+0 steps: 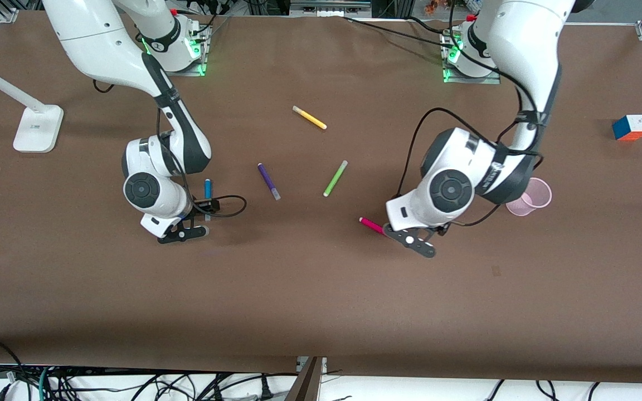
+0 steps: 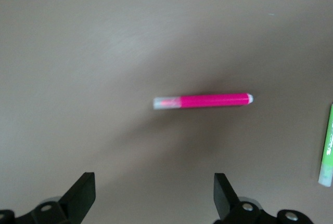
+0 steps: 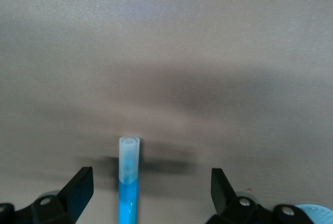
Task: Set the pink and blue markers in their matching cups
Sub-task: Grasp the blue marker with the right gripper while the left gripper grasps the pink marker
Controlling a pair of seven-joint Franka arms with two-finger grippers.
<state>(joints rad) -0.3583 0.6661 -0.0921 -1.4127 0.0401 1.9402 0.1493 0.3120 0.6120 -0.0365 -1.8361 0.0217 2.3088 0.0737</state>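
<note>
The blue marker [image 1: 207,189] lies on the brown table toward the right arm's end. My right gripper [image 1: 206,207] is low over it and open. In the right wrist view the marker [image 3: 128,182] lies between the fingers of the right gripper [image 3: 151,190], nearer one finger, untouched. The pink marker [image 1: 371,225] lies near the table's middle. My left gripper [image 1: 394,227] hangs open over its end. In the left wrist view the marker [image 2: 203,101] lies ahead of the left gripper [image 2: 154,193]. The pink cup [image 1: 533,196] stands upright by the left arm. A pale blue edge [image 3: 316,214] shows beside the right gripper; the blue cup is hidden in the front view.
A purple marker [image 1: 269,181], a lime-green marker [image 1: 335,178] and a yellow marker [image 1: 310,117] lie between the arms. A colour cube [image 1: 631,127] sits toward the left arm's end. A white lamp base [image 1: 38,128] stands at the right arm's end.
</note>
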